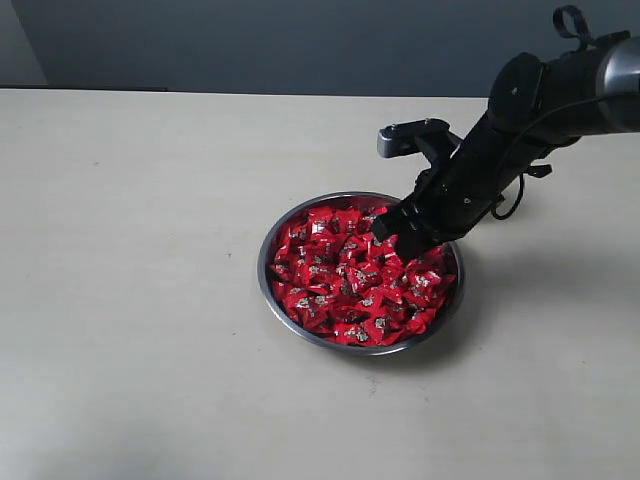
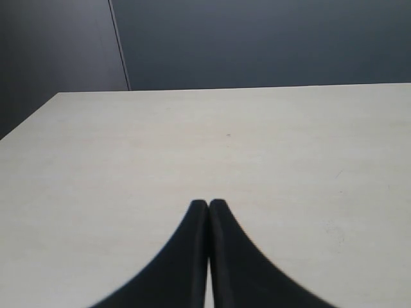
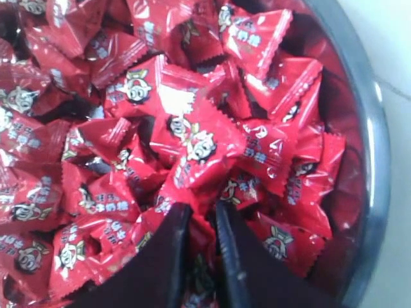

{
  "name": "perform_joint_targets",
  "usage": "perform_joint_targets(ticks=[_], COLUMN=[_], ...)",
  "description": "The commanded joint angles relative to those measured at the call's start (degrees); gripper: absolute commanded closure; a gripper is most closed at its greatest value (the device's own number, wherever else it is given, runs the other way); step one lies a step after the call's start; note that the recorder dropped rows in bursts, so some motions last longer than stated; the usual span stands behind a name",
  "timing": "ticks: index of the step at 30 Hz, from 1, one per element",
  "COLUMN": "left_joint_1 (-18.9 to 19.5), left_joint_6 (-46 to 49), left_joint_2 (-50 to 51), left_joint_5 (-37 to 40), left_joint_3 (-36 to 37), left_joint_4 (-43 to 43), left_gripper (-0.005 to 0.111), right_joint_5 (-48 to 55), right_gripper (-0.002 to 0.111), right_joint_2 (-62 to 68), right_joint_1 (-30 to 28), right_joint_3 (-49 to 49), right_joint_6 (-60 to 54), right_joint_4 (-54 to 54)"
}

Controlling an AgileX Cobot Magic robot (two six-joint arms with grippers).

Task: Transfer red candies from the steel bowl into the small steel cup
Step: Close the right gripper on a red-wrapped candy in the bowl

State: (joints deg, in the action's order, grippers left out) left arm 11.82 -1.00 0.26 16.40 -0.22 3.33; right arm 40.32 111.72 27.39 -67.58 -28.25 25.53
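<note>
The steel bowl (image 1: 263,262) sits at the middle of the table, heaped with red candies (image 1: 340,285). My right gripper (image 1: 398,232) reaches down into the bowl's far right side, its tips among the wrappers. In the right wrist view the right gripper (image 3: 202,208) has its jaws drawn close, with a red candy (image 3: 218,240) pinched between them, and the bowl's rim (image 3: 376,160) curves past beside it. My left gripper (image 2: 209,204) is shut and empty above bare table; the exterior view does not show it. The small steel cup is out of view.
The beige table (image 1: 130,250) stretches wide around the bowl on every side. A dark wall (image 1: 300,40) runs behind its far edge. The right arm (image 1: 530,110) slants in from the upper right above the bowl's rim.
</note>
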Motion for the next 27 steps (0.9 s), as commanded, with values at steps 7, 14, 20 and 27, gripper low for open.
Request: perform_joint_targets(ticks=[7, 14, 20, 27], left_joint_1=[-0.5, -0.5, -0.5, -0.5], left_joint_6=[-0.1, -0.1, -0.1, -0.1], left_joint_2=[-0.3, -0.3, -0.3, -0.3], left_joint_5=[-0.1, -0.1, -0.1, -0.1], left_joint_3=[0.2, 0.2, 0.2, 0.2], left_joint_4=[0.3, 0.3, 0.3, 0.3], left_gripper=[0.106, 0.106, 0.106, 0.106], right_joint_5=[-0.5, -0.2, 0.2, 0.4], right_gripper=[0.075, 0.08, 0.09, 0.109], right_joint_2=[0.1, 0.1, 0.1, 0.1], right_joint_1=[0.1, 0.1, 0.1, 0.1], right_joint_3=[-0.1, -0.1, -0.1, -0.1], right_joint_6=[-0.4, -0.3, -0.3, -0.3], right_joint_4=[0.6, 0.6, 0.6, 0.5])
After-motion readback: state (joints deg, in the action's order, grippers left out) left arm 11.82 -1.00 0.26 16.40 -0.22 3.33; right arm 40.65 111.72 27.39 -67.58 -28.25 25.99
